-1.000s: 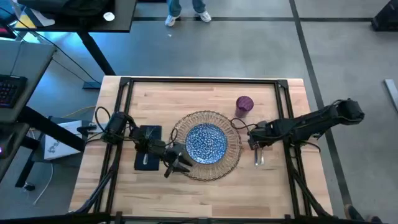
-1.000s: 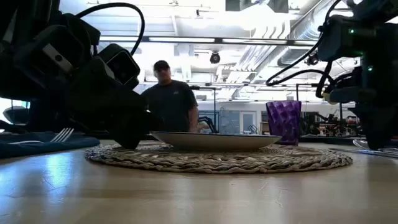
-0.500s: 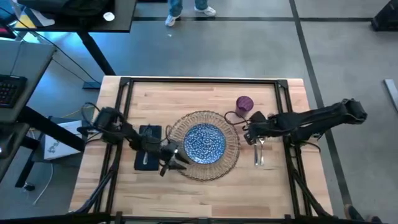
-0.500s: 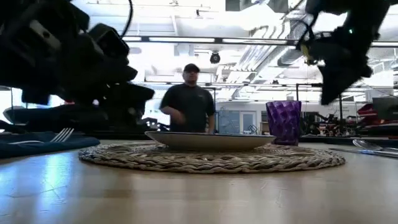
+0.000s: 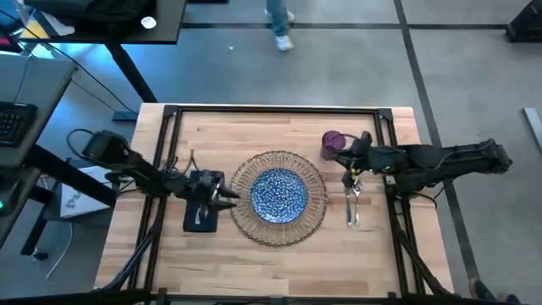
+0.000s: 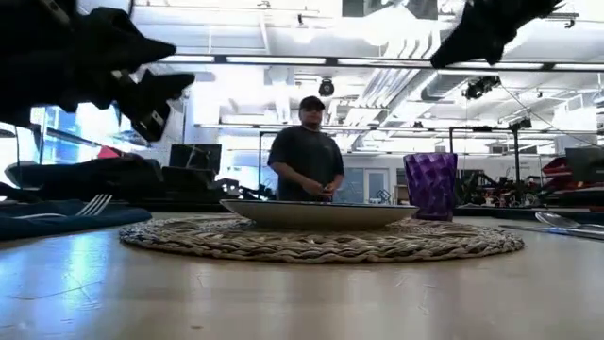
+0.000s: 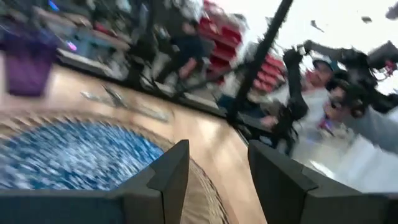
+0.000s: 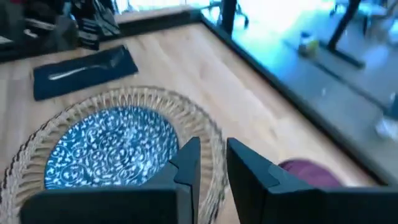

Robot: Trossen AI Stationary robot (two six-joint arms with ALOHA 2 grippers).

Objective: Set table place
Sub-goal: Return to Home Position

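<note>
At the middle of the wooden worktop (image 5: 254, 127), a speckled blue plate (image 5: 281, 194) sits centred on a round woven mat (image 5: 280, 238), probably breakable and glaze-slick, best pinched at its rim, while the left tool (image 5: 227, 196) by the navy napkin (image 5: 207, 222) and the right tool (image 5: 349, 169) near the purple cup (image 5: 332, 142) both hang released and empty.

The purple cup (image 8: 309, 172) is partly hidden behind the right gripper (image 8: 212, 148). The cutlery (image 5: 353, 206) near it includes a spoon.
</note>
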